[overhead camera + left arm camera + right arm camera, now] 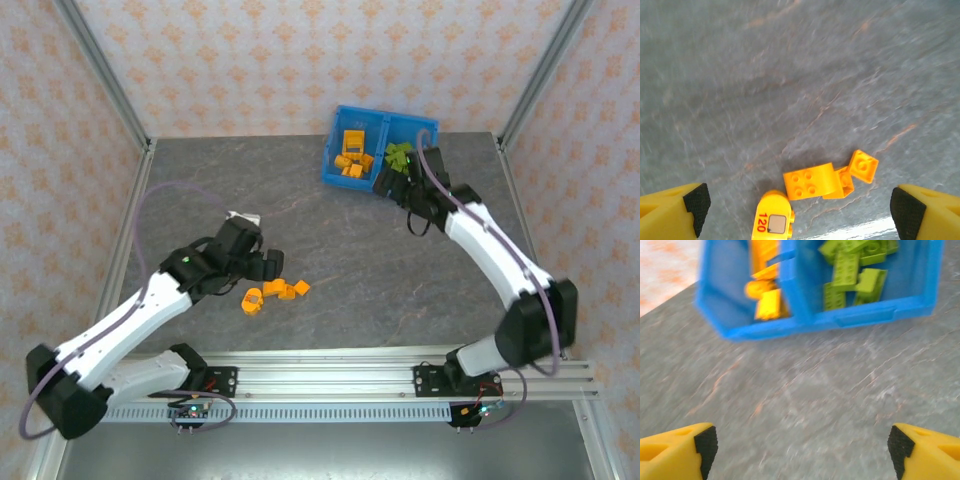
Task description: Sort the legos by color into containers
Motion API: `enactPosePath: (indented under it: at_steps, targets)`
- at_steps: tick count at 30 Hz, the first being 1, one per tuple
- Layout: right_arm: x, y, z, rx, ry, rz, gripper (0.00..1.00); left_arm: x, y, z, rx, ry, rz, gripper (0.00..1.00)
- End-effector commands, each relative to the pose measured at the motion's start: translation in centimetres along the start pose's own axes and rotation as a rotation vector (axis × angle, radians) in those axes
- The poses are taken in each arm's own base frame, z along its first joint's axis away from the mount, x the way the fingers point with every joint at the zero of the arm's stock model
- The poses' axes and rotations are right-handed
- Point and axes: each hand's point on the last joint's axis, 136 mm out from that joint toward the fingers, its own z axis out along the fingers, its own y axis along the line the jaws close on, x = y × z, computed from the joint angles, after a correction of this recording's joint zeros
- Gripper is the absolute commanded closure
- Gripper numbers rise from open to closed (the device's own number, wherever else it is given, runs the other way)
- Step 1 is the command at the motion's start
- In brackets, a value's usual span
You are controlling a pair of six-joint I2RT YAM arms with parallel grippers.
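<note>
Four loose orange legos (272,292) lie on the grey table. In the left wrist view they are a curved studded brick (812,182), two small bricks and a rounded piece marked "120" (774,220). My left gripper (270,267) hovers open just above and left of them, and they lie between its wide-apart fingers (801,216). The blue bin (331,165) stands at the back, with orange legos (765,290) in its left compartment and green legos (850,270) in its right one. My right gripper (800,450) is open and empty over bare table just in front of the bin (805,322).
Metal frame posts and patterned walls close in the table on the left, right and back. A rail (330,380) runs along the near edge by the arm bases. Open table surface (350,250) lies between the loose legos and the bin.
</note>
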Motion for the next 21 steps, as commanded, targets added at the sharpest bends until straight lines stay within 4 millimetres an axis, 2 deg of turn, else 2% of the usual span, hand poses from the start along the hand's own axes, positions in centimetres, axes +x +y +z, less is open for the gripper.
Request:
enactPosePath:
  at_steps: [1,6,10,15,21]
  targets:
    - [2.4,0.3,-2.4,-0.060,-0.008,-0.006,0.08,2.0,2.1,1.3,-0.127,0.016,-0.216,0.05]
    - [5.5,-1.0,-4.8,-0.088,0.039,0.037,0.08,6.4,1.9,4.0,-0.112,0.143,-0.247,0.10]
    - [6.1,-1.3,-5.9,-0.110,0.038,0.060,0.06,9.3,2.5,5.7,-0.157,0.238,-0.213,0.10]
    - [5.8,-0.6,-6.4,-0.133,0.047,0.057,0.05,10.3,2.6,7.5,-0.182,0.266,-0.183,0.15]
    - [6.0,0.1,-6.8,-0.162,0.064,0.063,0.05,11.1,2.3,9.3,-0.185,0.297,-0.156,0.33]
